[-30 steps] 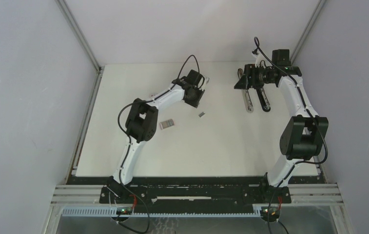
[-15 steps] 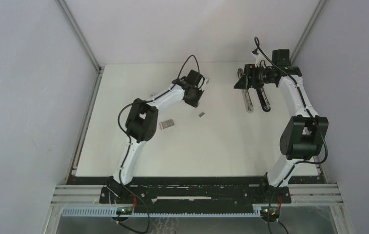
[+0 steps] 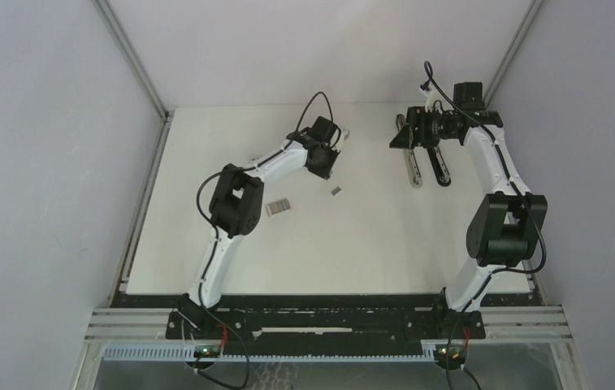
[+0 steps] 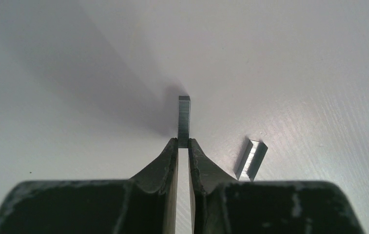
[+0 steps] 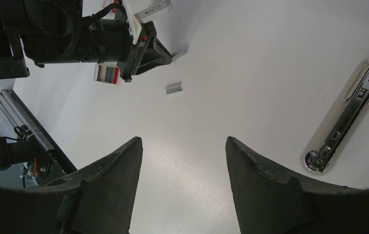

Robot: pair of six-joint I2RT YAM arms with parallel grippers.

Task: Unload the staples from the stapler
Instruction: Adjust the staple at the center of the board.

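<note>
My left gripper (image 4: 183, 141) is shut on a short silvery strip of staples (image 4: 184, 119) that sticks out past the fingertips, close to the white table. A second strip (image 4: 251, 159) lies loose on the table just to its right; it also shows in the top view (image 3: 335, 191). The stapler (image 3: 422, 166) lies opened flat at the back right, with its silver rail (image 5: 353, 114) showing in the right wrist view. My right gripper (image 5: 183, 141) is open and empty above the table, left of the stapler. In the top view the left gripper (image 3: 326, 168) is at the back middle.
A small flat white-and-red box (image 3: 279, 207) lies beside the left arm's elbow; it also shows in the right wrist view (image 5: 106, 73). Grey walls close the table at the back and on both sides.
</note>
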